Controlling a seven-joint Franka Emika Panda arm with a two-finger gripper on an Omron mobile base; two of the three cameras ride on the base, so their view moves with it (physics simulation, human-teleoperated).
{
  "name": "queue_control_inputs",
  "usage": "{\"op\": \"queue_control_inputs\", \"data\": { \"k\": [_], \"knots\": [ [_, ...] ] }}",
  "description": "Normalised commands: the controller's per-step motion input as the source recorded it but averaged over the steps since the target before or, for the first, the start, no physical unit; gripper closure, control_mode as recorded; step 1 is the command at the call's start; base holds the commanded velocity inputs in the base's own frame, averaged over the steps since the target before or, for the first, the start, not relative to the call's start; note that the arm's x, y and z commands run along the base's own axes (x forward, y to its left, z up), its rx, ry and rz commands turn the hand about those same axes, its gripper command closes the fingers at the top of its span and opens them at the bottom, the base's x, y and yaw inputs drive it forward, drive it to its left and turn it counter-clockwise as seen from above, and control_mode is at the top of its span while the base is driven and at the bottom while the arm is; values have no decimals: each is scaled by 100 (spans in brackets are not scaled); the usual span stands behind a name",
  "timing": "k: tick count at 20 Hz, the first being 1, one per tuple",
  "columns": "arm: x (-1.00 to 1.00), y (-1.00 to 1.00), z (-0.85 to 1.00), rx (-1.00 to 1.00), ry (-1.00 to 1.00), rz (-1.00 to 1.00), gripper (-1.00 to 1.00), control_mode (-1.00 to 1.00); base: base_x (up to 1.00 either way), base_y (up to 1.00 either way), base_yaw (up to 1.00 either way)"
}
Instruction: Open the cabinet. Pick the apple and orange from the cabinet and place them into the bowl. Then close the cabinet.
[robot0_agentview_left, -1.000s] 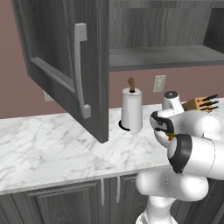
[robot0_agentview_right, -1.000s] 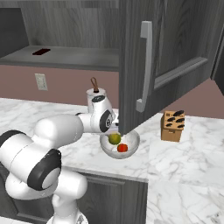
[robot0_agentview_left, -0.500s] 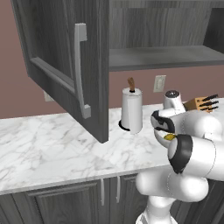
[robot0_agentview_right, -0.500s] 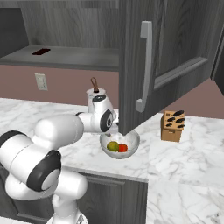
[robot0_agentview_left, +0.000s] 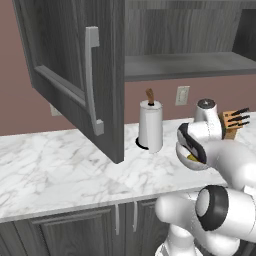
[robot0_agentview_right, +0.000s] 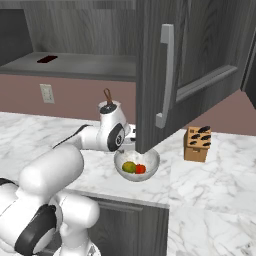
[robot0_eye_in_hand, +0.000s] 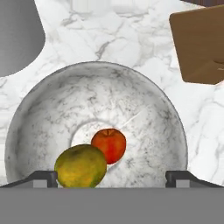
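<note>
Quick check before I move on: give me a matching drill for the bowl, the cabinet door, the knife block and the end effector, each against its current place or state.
1. bowl
2. cabinet door
3. knife block
4. end effector

a. swung open
b. open, above the bowl
c. holds two fruits
d. on the counter, beyond the bowl

Pairs: 1-c, 2-a, 3-d, 4-b

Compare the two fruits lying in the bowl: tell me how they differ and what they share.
The apple is red and the smaller; the orange is yellow-green and clearly bigger. In the hand view the apple lies near the middle of the bowl, the orange closer to the rim. Both are round, rest in the bowl side by side and appear to touch, below the open gripper.
</note>
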Motion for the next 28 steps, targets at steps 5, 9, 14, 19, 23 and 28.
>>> {"op": "queue_control_inputs", "data": {
  "k": [5,9,14,19,23,28],
  "knots": [
    [-23,0,62,0,0,0,-100,-100,0,0,0],
    [-43,0,56,0,-3,0,-100,-100,0,0,0],
    [-56,0,51,0,-3,0,-100,-100,0,0,0],
    [-60,0,48,0,-2,0,-100,-100,0,0,0],
    [-63,6,44,0,-3,0,-100,-100,0,0,0],
    [-61,11,39,0,-6,0,-100,-100,0,0,0]
  ]
}}
